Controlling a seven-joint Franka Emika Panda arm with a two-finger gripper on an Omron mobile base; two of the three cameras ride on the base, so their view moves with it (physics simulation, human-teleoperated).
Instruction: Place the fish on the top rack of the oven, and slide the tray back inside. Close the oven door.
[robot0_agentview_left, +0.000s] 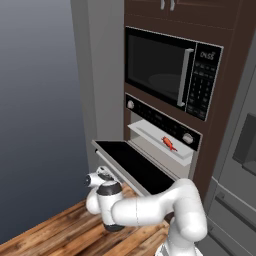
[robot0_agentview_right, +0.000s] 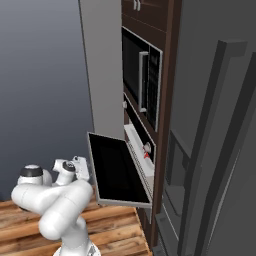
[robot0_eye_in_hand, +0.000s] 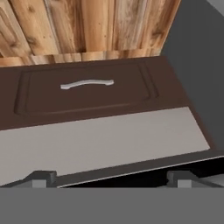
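The oven (robot0_agentview_left: 161, 121) stands open, its black oven door (robot0_agentview_left: 134, 165) (robot0_agentview_right: 114, 171) folded down flat. The pale grey top rack (robot0_agentview_left: 146, 132) (robot0_agentview_right: 132, 136), which is the tray, sticks out of the cavity over the door. The small red-orange fish (robot0_agentview_left: 169, 143) (robot0_agentview_right: 147, 149) lies on its right part. My gripper (robot0_agentview_left: 96, 178) (robot0_agentview_right: 76, 167) (robot0_eye_in_hand: 111, 181) hangs open and empty, low by the door's front left corner and apart from the fish. In the hand view its fingertips (robot0_eye_in_hand: 42, 178) stand wide apart, pointing down at a brown drawer front (robot0_eye_in_hand: 87, 100).
A black microwave (robot0_agentview_left: 170, 70) sits above the oven. A grey fridge (robot0_agentview_left: 240, 165) (robot0_agentview_right: 215, 150) stands to the right and a tall grey panel (robot0_agentview_left: 100, 75) to the left. The drawer has a silver handle (robot0_eye_in_hand: 87, 84), with wood floor (robot0_eye_in_hand: 87, 26) beyond it.
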